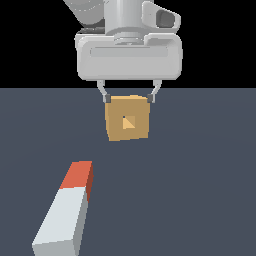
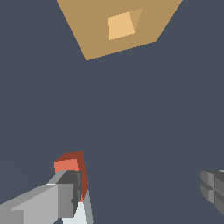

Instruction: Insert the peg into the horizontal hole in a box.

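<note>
I see my end effector [image 1: 129, 97] hanging above the dark blue-grey table [image 1: 200, 190] with its two grey fingers [image 1: 106, 96] spread wide apart. It is let go and holds nothing.

The small tan-orange cube box [image 1: 128, 118] sits on the table. In the exterior view the fingers seem to stand at its two upper corners, but the wrist view shows the box [image 2: 87, 30] well ahead of the fingers, not between them. The little square hole [image 1: 128, 122] is in the middle of the box face that I can see.

The long square bar peg [image 1: 62, 212], pale grey-white with one orange-red end [image 1: 79, 176], lies flat on the table, apart from the box. Its red end points toward the box. In the wrist view one finger [image 2: 43, 199] is just by the red end [image 2: 70, 164] of the peg. The other finger [image 2: 213, 188] is far off to the side. The near finger does not touch the peg.
</note>
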`<act>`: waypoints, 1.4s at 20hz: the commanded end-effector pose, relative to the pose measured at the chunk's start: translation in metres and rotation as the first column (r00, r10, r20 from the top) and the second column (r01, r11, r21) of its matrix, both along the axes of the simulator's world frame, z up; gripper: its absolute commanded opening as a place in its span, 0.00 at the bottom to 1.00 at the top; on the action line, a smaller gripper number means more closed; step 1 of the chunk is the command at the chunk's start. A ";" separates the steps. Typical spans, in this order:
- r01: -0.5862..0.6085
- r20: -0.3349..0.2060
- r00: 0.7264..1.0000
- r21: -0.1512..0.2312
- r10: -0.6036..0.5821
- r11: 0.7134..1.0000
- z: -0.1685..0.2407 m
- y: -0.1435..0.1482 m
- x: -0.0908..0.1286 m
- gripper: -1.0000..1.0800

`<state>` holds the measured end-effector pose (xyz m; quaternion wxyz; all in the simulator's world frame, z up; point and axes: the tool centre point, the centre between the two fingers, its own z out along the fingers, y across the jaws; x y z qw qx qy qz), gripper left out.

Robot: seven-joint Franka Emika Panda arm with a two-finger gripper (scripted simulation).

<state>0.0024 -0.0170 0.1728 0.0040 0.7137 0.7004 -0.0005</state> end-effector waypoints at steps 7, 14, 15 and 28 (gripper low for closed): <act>-0.008 0.000 1.000 0.000 0.008 1.000 -0.005 -0.008 -0.006 0.96; -0.037 -0.001 0.999 0.001 0.037 0.999 -0.026 -0.040 -0.026 0.96; -0.042 -0.001 0.999 0.002 0.042 0.999 -0.030 -0.046 -0.030 0.96; -0.122 -0.004 0.993 0.005 0.122 0.993 -0.086 -0.137 -0.078 0.96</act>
